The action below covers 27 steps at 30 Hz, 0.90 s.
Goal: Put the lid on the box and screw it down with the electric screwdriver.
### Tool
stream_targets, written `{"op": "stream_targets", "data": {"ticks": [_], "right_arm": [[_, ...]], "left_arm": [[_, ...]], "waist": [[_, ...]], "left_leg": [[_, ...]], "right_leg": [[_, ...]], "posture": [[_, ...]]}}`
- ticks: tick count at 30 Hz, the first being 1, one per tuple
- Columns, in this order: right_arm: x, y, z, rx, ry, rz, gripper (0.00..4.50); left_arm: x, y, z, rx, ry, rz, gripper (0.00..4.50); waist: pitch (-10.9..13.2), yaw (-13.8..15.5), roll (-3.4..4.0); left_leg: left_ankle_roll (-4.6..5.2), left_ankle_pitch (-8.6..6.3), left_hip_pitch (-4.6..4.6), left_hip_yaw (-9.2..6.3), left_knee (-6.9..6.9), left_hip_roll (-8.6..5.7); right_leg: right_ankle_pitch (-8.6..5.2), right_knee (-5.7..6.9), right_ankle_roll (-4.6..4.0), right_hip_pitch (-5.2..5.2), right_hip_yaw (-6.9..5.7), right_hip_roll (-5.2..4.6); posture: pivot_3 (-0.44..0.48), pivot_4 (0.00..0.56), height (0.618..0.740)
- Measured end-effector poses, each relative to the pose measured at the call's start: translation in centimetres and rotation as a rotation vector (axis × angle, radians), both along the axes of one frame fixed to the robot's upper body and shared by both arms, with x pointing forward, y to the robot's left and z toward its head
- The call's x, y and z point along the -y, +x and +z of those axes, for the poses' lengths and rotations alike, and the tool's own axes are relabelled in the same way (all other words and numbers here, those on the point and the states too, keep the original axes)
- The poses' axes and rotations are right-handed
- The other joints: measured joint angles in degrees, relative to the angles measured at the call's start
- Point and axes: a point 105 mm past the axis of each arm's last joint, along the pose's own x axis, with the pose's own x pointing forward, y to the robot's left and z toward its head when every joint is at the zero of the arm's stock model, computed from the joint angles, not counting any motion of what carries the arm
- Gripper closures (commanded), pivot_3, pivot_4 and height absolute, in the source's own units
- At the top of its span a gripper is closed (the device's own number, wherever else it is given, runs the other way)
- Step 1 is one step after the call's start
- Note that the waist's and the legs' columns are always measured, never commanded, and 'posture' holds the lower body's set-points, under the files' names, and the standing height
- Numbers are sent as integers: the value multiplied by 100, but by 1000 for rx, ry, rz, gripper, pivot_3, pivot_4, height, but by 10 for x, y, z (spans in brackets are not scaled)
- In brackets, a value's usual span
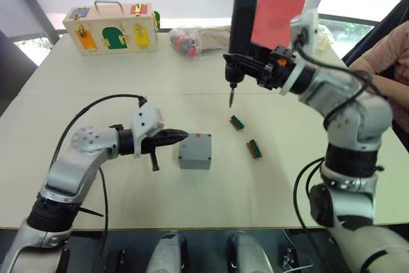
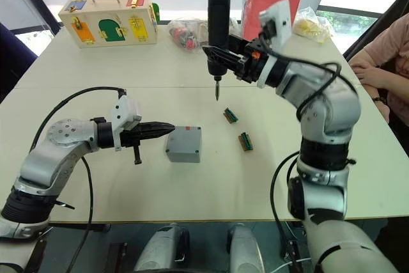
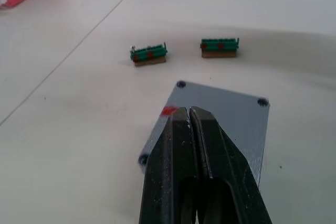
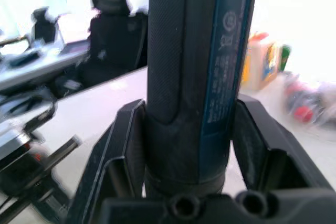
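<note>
Left gripper (image 1: 181,135) of two black fingers pressed together, holding nothing, tips hovering at the left edge of the small square grey plastic lid (image 1: 195,146) with rounded corners and corner screw holes. Seated already on the small deep grey plastic box (image 1: 193,160), that lid, the pair resting just left of centre frame on the pale tabletop (image 1: 96,75). Seen through the left wrist view, fingertips (image 3: 181,124) poised over the lid's near edge beside a small red mark (image 3: 169,111); contact impossible to judge.

Right gripper (image 1: 239,68) clamped around the black cylindrical electric screwdriver (image 1: 241,20), held upright in the upper centre of the frame, thin metal bit (image 1: 231,98) pointing down, well above the table and apart from the lid, up and to the right of it. From the right wrist view, black fingers (image 4: 122,145) hugging the dark barrel on both sides.

Right of the box, two small green terminal blocks: one (image 1: 237,122) nearer centre, another (image 1: 254,149) lower and further right, both lying flat and apart from the box.

In the upper left of the frame, a large wooden box with coloured doors and a metal handle (image 1: 112,28). Beside it, toward upper centre, a clear plastic bag of small red parts (image 1: 185,41). Behind the screwdriver, a red container (image 1: 281,11). At the right edge, a person's arm in a pink sleeve (image 1: 390,55) resting on the table.
</note>
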Motion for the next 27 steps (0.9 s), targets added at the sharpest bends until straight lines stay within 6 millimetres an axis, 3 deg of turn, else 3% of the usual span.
{"op": "stream_targets", "data": {"ticks": [11,17,27], "right_arm": [[-39,-15,-52,55,-63,70,2660],[-47,-18,-66,45,-69,68,2660],[-55,-20,-70,71,-64,48,2660]], "left_arm": [[4,4,-9,-48,14,-30,4500],[11,6,-25,-95,24,-54,4500],[9,8,-26,-73,38,-73,4500]], "waist": [[0,-93,0],[0,-139,0],[0,-134,-1]], "left_leg": [[0,0,5,-10,-1,4],[0,0,5,-12,-2,4],[0,0,7,-15,-2,6]], "right_leg": [[-1,3,1,-2,-1,9],[-1,4,1,-2,-1,9],[-1,3,1,-2,0,10]], "posture": [[0,150,730],[0,150,730],[0,150,730]]}}
